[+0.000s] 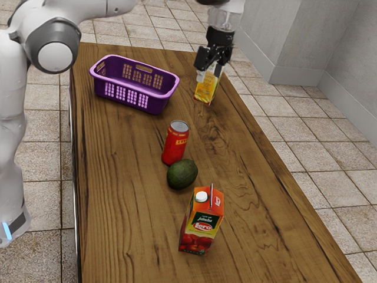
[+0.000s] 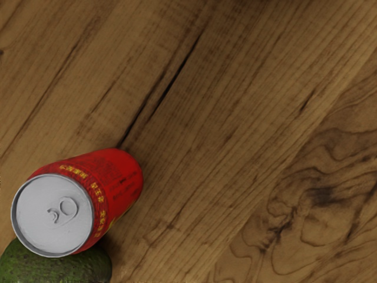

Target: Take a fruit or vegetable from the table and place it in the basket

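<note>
- Printed with red fruit, a boxy red, orange and green juice carton (image 1: 201,227) stands upright nearest us in the exterior view, its white cap (image 1: 201,196) on top.
- Beside it, well outside the basket, a dark green, rough-skinned avocado (image 1: 182,174) rests on the brown wood-grain table (image 1: 129,206), between the carton and a drinks can.
- That red metal drinks can (image 1: 174,144), silver-topped with yellow lettering, stands upright close by the avocado; we cannot tell whether the two touch.
- Toward the table's far end, a purple plastic basket (image 1: 154,105) with grid-patterned openings sits upright, toward the exterior view's left.
- Across from the basket, near the table edge at the exterior view's right, we see a yellow printed container (image 1: 206,92), its upper part partly hidden by our gripper.
- Our black two-finger gripper (image 1: 210,72) points down there, its jaws apart. Whether it touches the yellow container, we cannot say.
- From our wrist camera, the can's silver lid and pull tab face us, with the avocado's green skin partly covered by the can.
</note>
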